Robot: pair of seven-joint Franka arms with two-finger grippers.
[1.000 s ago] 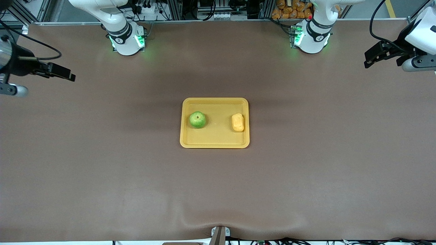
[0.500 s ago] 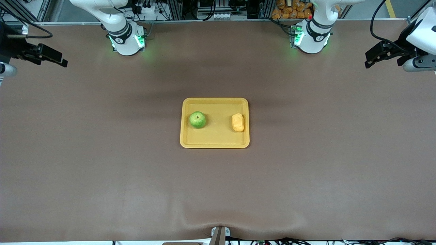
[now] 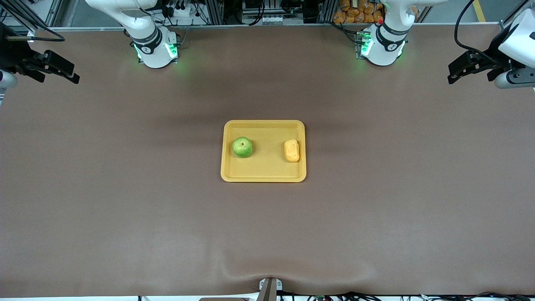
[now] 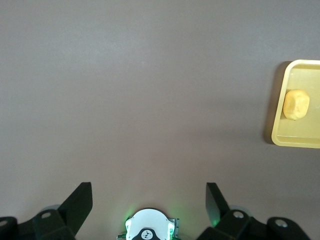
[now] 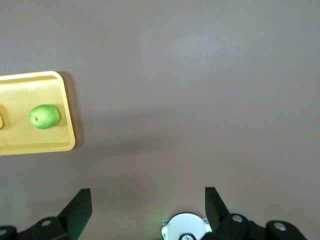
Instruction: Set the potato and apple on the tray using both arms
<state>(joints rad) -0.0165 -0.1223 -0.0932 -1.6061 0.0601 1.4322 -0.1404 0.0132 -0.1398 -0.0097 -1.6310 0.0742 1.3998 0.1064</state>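
With apple (image 3: 242, 147) and potato (image 3: 291, 150) on the tray (image 3: 263, 177) mid-bench, both claws, left (image 3: 466, 69) and right (image 3: 56, 69), hung wide open, empty, at the bench ends; only a returning arm might knock the fruit.

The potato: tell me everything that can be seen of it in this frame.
The potato is a small oblong lump, yellow-orange and slightly darker than the tray it lies on. Its ends are rounded and blocky, its surface matte and smooth-looking. It lies flat, its long axis running toward the front camera, near the tray's rim at the left arm's end. It rests on the tray floor, apart from the apple at the other end. No pincer touches it.
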